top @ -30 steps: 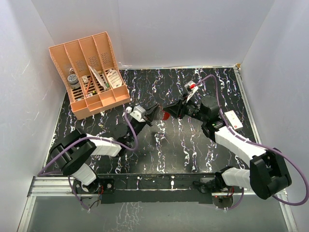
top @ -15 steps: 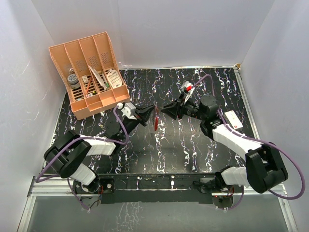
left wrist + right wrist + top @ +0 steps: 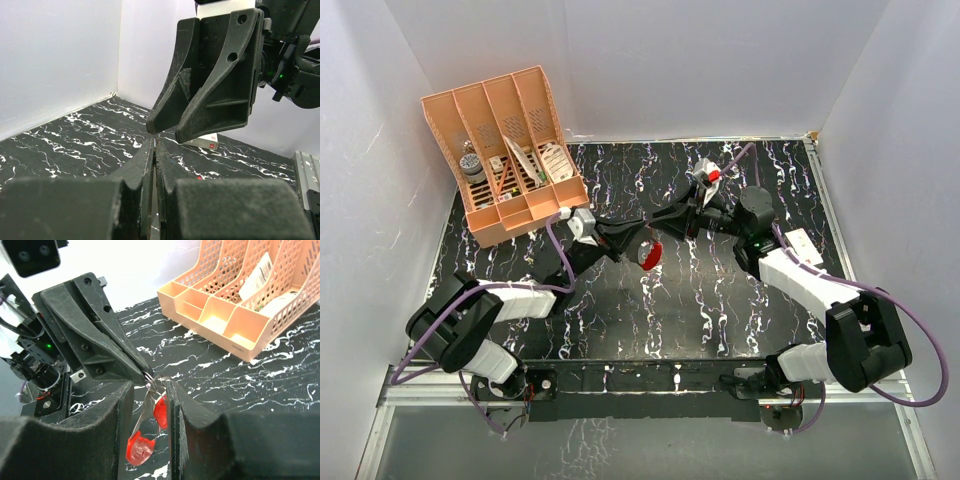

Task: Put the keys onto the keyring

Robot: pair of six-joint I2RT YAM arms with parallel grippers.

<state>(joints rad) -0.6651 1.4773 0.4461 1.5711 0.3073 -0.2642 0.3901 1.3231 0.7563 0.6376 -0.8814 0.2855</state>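
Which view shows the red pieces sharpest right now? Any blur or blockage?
Right wrist: red pieces fairly sharp, right fingers soft in the foreground. Left wrist: dark, blurred left fingers mostly hide them. Top external: even light, pieces tiny.

White walls (image 3: 670,60), black white-veined tabletop (image 3: 710,310), orange 4-slot file rack (image 3: 525,212) far left, aluminium rail (image 3: 420,385) nearest.

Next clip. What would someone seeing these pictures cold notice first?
The two arms meet tip to tip at mid-table. The left end effector pinches the thin metal loop of the keyring, whose red pieces hang between the fingers of the right end effector. After that, the peach desk organizer stands out at the far left corner of the black marbled table.
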